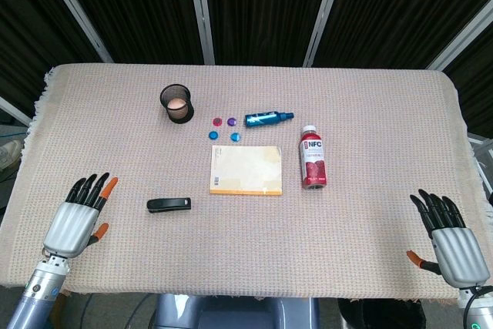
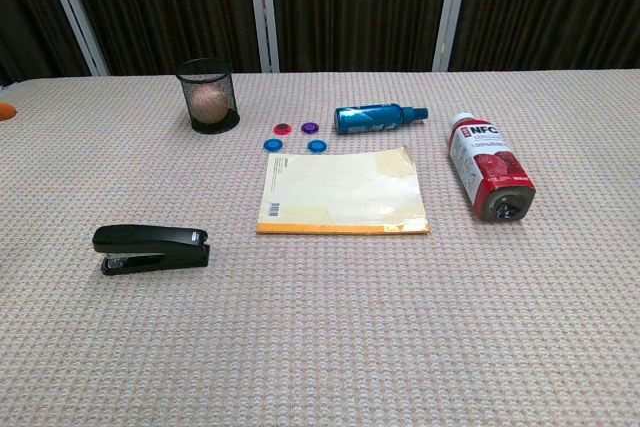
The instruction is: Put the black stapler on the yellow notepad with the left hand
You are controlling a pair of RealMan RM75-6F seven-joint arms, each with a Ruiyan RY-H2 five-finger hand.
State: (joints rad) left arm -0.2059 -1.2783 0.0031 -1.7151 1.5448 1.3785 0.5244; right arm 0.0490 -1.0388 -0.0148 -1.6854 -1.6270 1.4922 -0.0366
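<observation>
Stapler (image 1: 169, 205): lies flat on the cloth, long axis left-right, just left of the notepad (image 1: 246, 169), apart from it. Left hand (image 1: 77, 216): further left at the near edge, fingers spread, empty; much the nearer. Right hand (image 1: 451, 236): far right, spread, empty.

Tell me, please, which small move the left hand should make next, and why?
Probably reach the left hand rightward toward the black stapler: the hand lies open and empty, apart from it, while the stapler rests on the table, left of the yellow notepad.
</observation>
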